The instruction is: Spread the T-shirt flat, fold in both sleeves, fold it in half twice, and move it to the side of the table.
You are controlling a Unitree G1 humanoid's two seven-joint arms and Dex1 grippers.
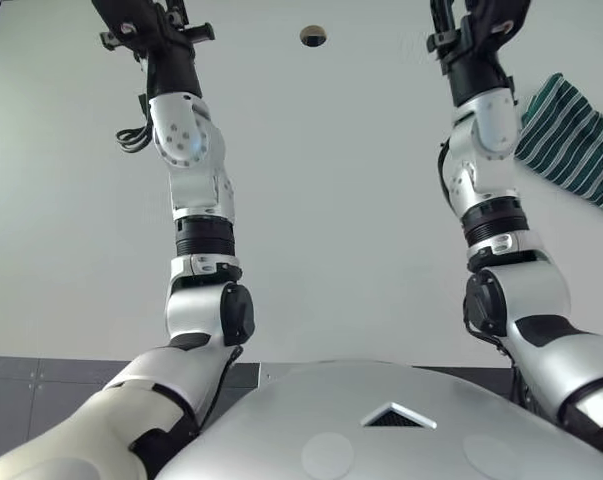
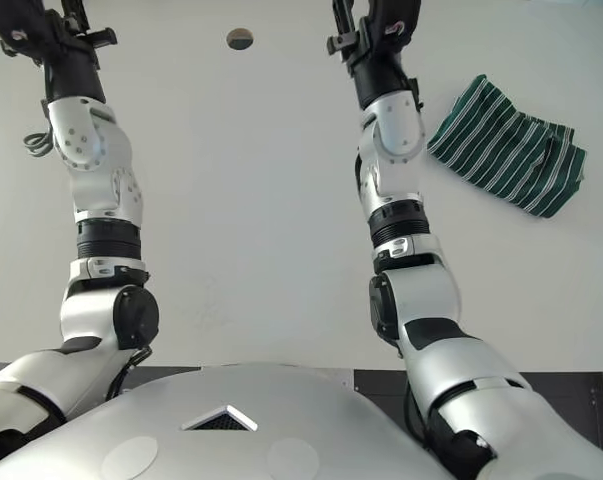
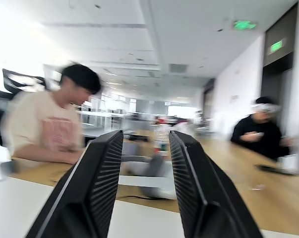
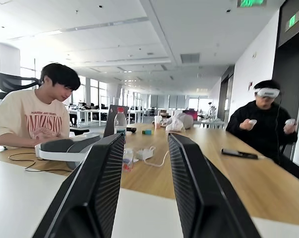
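The green-striped T-shirt (image 2: 508, 160) lies folded at two o'clock on the white table (image 2: 281, 250), beside the right arm. The left gripper (image 3: 145, 136) and right gripper (image 4: 146, 136) are both released, fingers apart, at twelve. A wooden desk (image 4: 238, 173) stands in the office beyond.

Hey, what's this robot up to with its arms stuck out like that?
The robot holds both arms out over a white table. Its left tool and right tool are open and empty. A green striped T-shirt lies in a folded bundle on the table's right side, with neither tool touching it.
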